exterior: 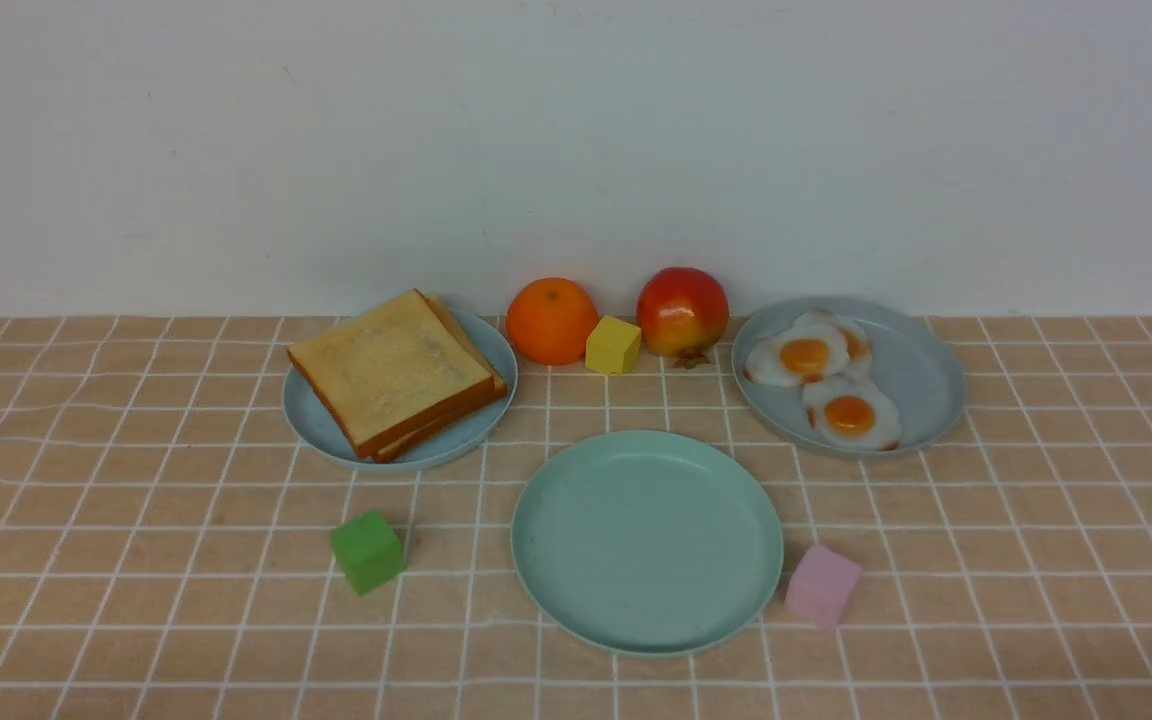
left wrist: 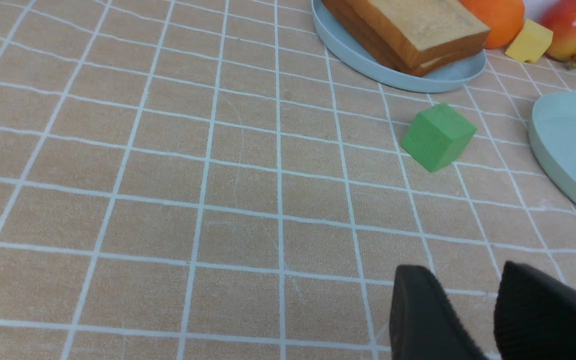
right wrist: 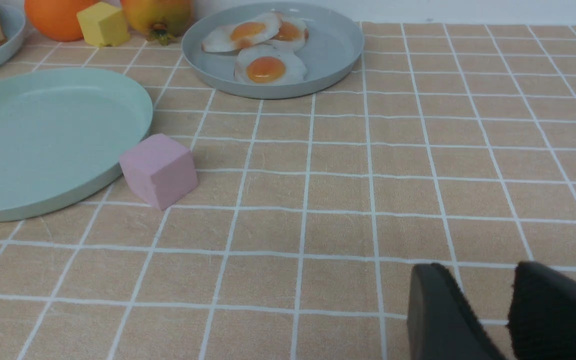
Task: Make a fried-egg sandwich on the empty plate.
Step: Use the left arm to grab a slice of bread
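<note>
The mint-green plate [exterior: 648, 540] lies empty at the front centre; it also shows in the left wrist view [left wrist: 568, 140] and the right wrist view [right wrist: 43, 140]. Two stacked toast slices [exterior: 391, 370] lie on a blue-grey plate [exterior: 311, 420] at the back left. Several fried eggs [exterior: 851, 413] lie on another blue-grey plate [exterior: 921, 385] at the back right. No assembled sandwich is in view. My left gripper [left wrist: 460, 270] is open and empty above bare cloth, short of the green cube. My right gripper [right wrist: 475, 267] is open and empty above bare cloth. Neither shows in the front view.
A green cube [exterior: 367, 551] sits left of the mint plate and a pink cube [exterior: 822, 586] touches its right rim. An orange [exterior: 551, 320], a yellow cube [exterior: 613, 345] and a red apple-like fruit [exterior: 682, 311] stand at the back centre by the wall.
</note>
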`<move>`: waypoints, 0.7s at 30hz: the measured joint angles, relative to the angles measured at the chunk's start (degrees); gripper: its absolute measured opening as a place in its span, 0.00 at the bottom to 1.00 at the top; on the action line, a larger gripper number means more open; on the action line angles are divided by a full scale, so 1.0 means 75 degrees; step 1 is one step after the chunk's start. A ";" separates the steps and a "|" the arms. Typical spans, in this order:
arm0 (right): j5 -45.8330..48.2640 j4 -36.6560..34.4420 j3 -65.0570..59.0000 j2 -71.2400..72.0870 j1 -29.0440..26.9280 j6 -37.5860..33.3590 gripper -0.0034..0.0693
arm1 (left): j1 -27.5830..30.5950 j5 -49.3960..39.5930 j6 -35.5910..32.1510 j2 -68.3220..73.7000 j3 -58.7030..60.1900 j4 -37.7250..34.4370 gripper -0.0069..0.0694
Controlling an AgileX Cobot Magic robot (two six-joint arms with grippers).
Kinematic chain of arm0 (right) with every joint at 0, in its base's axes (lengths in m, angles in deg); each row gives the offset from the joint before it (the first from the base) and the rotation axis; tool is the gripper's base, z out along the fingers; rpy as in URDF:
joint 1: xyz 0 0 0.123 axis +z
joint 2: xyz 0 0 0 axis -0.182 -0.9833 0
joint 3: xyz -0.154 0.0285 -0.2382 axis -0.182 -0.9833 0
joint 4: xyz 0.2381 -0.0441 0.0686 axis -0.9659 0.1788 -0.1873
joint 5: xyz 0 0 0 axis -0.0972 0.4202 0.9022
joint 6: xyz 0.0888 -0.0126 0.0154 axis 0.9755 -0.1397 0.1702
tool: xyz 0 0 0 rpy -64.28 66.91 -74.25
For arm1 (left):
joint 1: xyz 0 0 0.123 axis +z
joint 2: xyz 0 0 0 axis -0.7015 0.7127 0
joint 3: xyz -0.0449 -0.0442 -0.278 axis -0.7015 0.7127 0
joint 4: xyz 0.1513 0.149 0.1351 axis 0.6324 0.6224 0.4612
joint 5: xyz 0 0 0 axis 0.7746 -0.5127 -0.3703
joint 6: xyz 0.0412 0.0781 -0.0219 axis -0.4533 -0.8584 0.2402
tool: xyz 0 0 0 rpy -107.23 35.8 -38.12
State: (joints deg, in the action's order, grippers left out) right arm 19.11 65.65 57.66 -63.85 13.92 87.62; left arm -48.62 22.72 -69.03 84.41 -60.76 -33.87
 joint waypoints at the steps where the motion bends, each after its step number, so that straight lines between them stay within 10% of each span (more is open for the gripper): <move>1: 0.0000 0.0000 0.0000 0.0000 0.0000 0.0000 0.38 | 0.0000 0.0000 0.0000 0.0000 0.0000 0.0000 0.40; 15: 0.0000 0.0000 0.0000 0.0000 0.0000 0.0000 0.38 | 0.0000 0.0062 0.0007 0.0000 0.0000 -0.0009 0.40; 21: 0.0000 0.0000 0.0000 0.0000 0.0000 0.0000 0.38 | 0.0000 0.1415 0.0890 0.0000 0.0000 -0.1959 0.40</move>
State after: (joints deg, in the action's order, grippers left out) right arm 19.11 65.65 57.66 -63.85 13.92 87.62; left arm -48.62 33.33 -62.36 84.41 -60.76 -48.56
